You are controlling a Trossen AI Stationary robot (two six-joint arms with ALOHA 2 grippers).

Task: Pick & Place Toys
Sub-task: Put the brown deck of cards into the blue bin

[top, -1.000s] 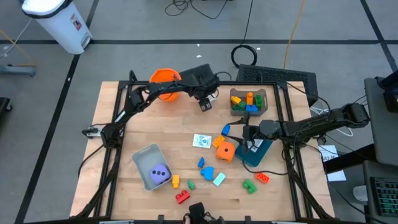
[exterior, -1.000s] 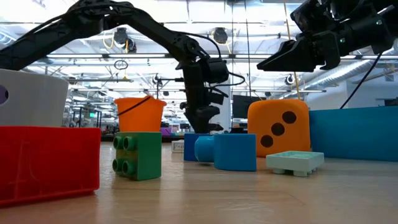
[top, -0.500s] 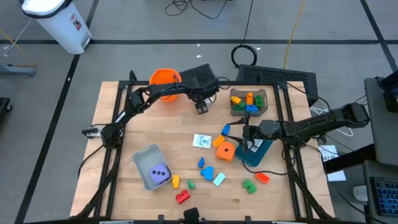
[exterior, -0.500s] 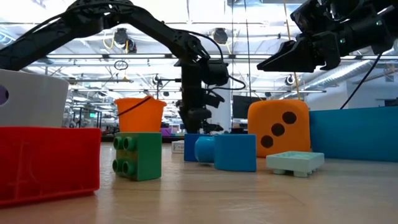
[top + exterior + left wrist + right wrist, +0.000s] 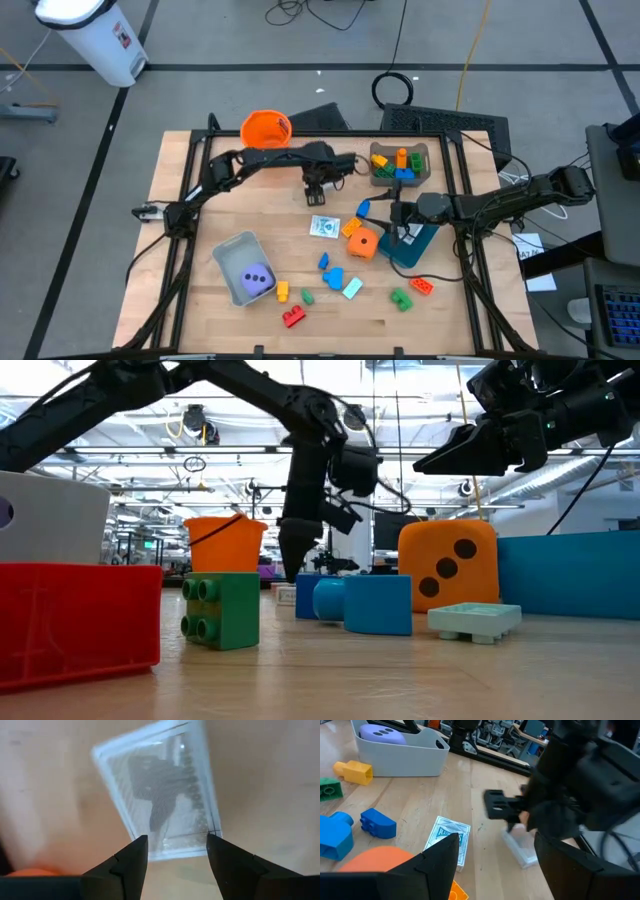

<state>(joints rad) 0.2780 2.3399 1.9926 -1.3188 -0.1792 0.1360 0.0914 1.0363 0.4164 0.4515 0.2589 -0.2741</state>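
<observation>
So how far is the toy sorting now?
Done: the purple die lies in the grey bin, and several blocks sit in the far tray.
In hand: the left gripper holds a clear case over the table. The right gripper waits open by the teal bin.
Left: the orange die, the picture card and the loose blocks near the front.

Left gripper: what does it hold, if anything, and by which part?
A clear case, by its edge. The left gripper is carrying it over the table.
</observation>
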